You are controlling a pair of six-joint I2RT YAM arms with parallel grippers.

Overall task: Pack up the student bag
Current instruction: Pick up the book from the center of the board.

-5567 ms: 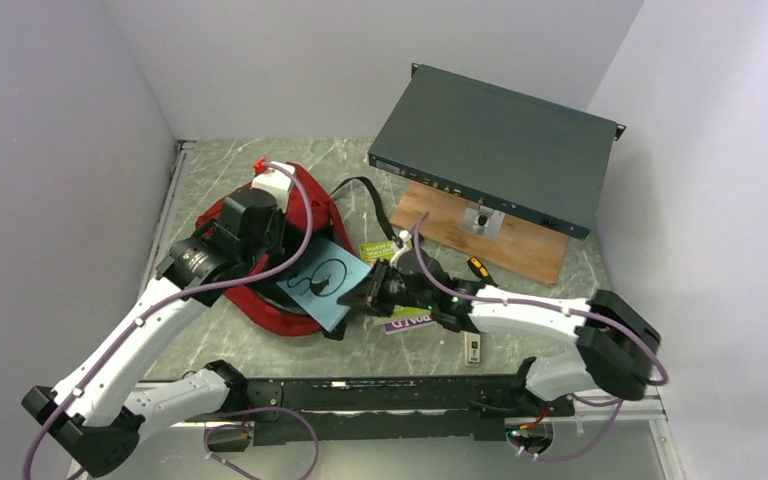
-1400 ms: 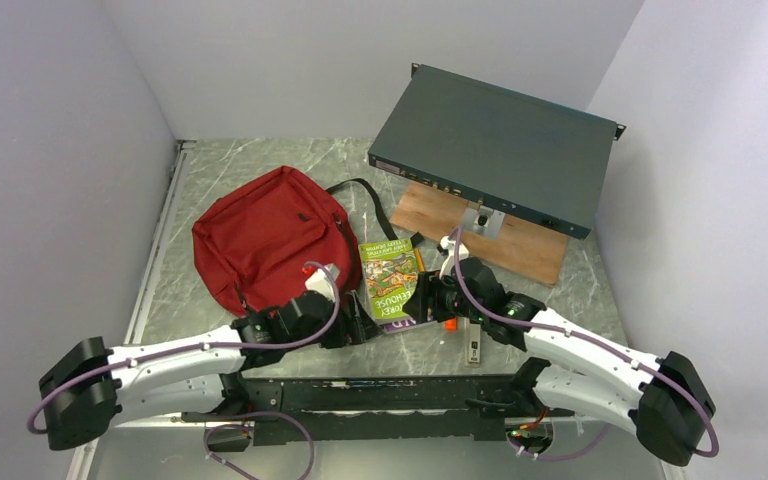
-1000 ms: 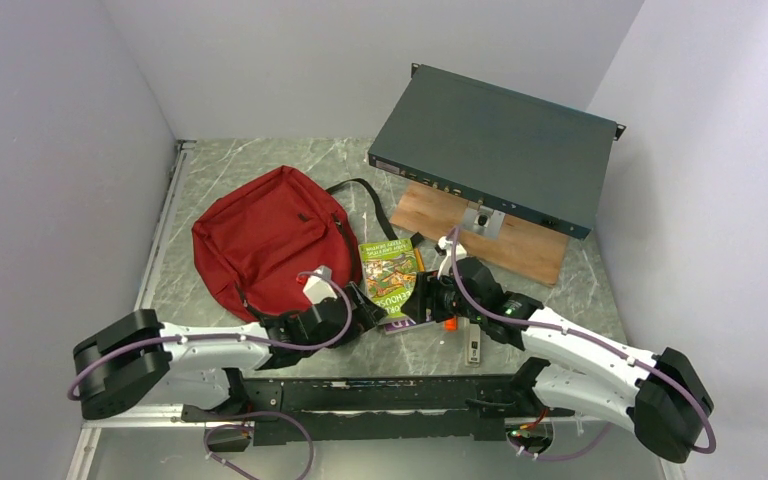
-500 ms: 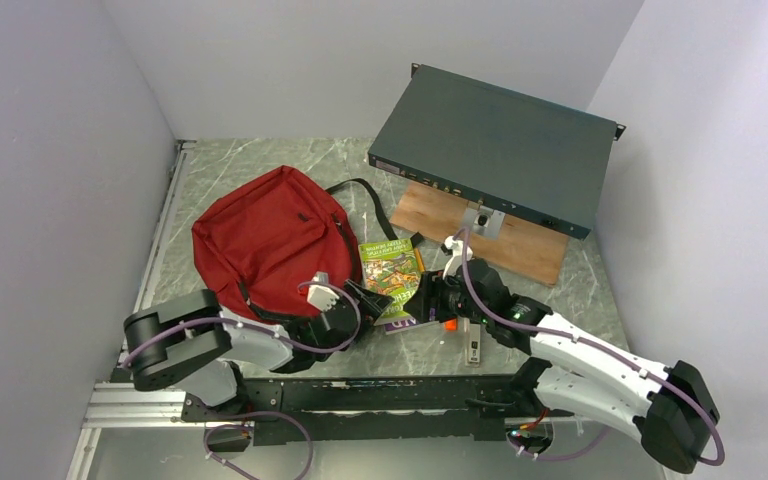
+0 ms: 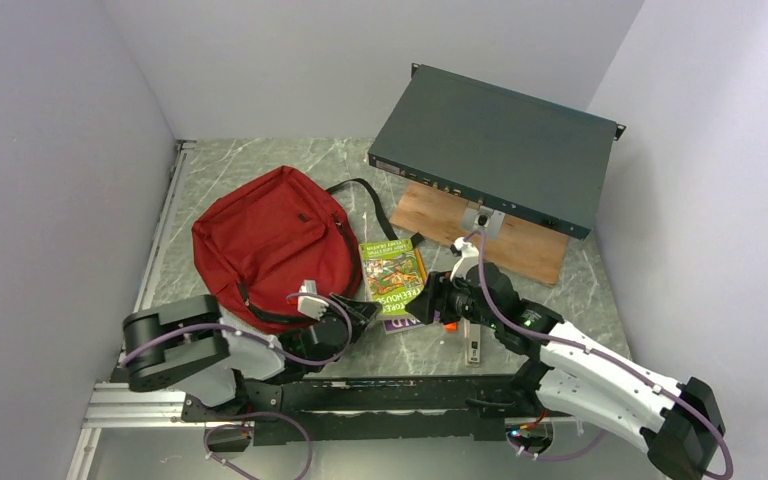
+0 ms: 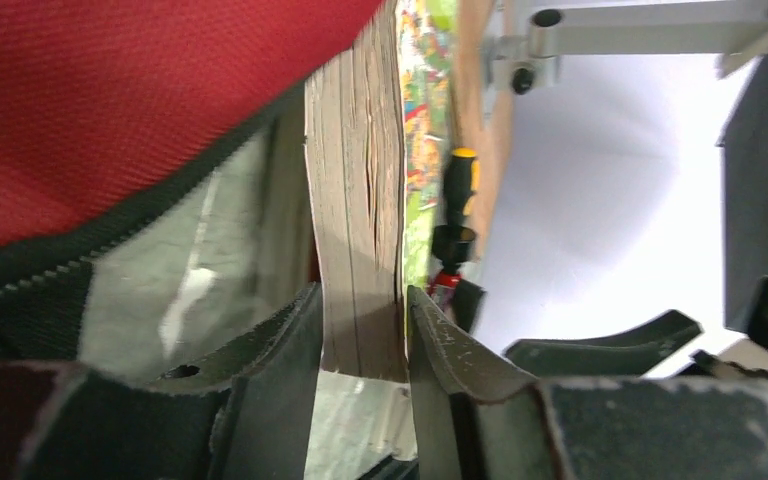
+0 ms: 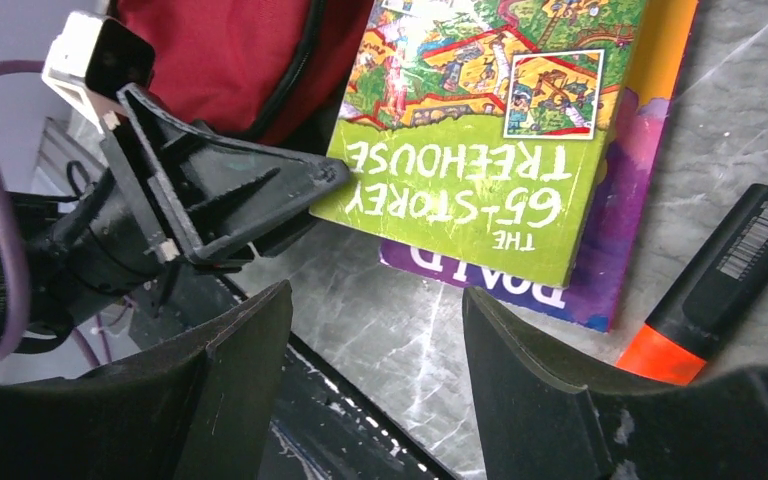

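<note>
Over the last few seconds I have seen the left arm fold back from the dark red soft fabric backpack (image 5: pixel 270 240) and swing low along the table's near edge. Its left gripper (image 5: pixel 364 309) now sits at the seven o'clock corner of the green paperback book (image 5: pixel 392 272). The backpack has not moved in the last second or so. It lies at ten o'clock on the table, with the paperback just beside it at its four o'clock. I read this as the next item being picked up, so packing is under way with the books not yet in.

The left wrist view settles what the top view cannot: the left gripper (image 6: pixel 363 335) is pinching the paperback's page block (image 6: pixel 355 190), with red fabric (image 6: pixel 110 100) at eleven o'clock.

The right wrist view shows the right gripper (image 7: pixel 370 350) spread wide and holding nothing. It hovers over the paperback's cover (image 7: pixel 480 130), which rests on a flat purple book (image 7: pixel 615 225). A black marker with an orange cap (image 7: pixel 720 285) lies at that book's four o'clock. From overhead the right gripper (image 5: pixel 422 304) hides most of that.
</note>
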